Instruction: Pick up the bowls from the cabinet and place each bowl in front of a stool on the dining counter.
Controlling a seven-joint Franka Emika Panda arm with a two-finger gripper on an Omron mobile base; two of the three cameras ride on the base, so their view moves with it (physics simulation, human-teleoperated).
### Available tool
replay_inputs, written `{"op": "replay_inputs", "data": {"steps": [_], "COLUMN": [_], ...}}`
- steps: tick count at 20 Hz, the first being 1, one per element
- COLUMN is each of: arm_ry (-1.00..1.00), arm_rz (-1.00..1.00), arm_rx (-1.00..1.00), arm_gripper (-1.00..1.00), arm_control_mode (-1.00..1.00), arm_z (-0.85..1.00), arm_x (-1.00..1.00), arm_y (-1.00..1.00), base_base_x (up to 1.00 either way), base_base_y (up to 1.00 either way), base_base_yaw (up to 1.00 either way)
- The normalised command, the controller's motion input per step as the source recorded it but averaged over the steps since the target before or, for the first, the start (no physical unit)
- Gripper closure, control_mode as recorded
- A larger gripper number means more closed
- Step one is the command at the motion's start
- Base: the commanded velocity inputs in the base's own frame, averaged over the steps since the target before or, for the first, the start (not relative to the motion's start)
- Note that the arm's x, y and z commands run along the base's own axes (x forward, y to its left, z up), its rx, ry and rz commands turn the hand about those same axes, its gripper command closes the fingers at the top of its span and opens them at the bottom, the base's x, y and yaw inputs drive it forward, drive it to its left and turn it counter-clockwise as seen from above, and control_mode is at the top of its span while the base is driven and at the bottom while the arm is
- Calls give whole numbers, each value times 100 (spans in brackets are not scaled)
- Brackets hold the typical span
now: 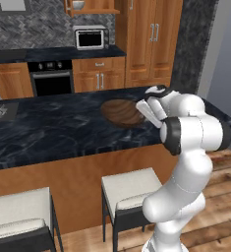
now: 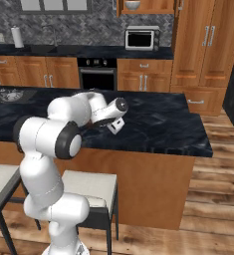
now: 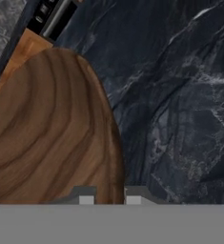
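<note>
The grey-white bowl (image 1: 78,4) sits on the cabinet (image 1: 95,7) shelf at upper left, not yet fetched. Further right, the wooden bowl (image 1: 121,112) hangs low over the table (image 1: 48,128), above a stool (image 1: 130,189), its rim pinched in the closed end effector (image 1: 147,112). Release remains, then the second bowl.

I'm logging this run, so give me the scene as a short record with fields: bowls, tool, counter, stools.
wooden bowl: dark brown wooden bowl over the dining counter, held at its rim; whether it rests on the top cannot be told
other bowl: grey-white bowl on the open cabinet shelf
tool: tool shut on the wooden bowl's rim
stools: near stool below the bowl's spot; second stool to its left
</note>
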Motion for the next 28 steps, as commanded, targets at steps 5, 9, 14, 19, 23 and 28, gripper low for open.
{"op": "replay_inputs", "data": {"steps": [5,9,14,19,23,28], "arm_ry": [-2,-9,-12,-1,2,4], "arm_rz": [0,0,0,0,0,0], "arm_rx": [0,0,0,0,0,0], "arm_gripper": [100,100,100,100,100,100], "arm_control_mode": [-100,-100,-100,-100,-100,-100], "arm_z": [8,8,2,0,9,3], "arm_x": [-11,-36,-46,-22,-16,-2], "arm_y": [0,0,0,0,-5,-17], "base_base_x": [0,0,0,0,0,0], "base_base_y": [0,0,0,0,0,0], "base_base_yaw": [0,0,0,0,0,0]}}
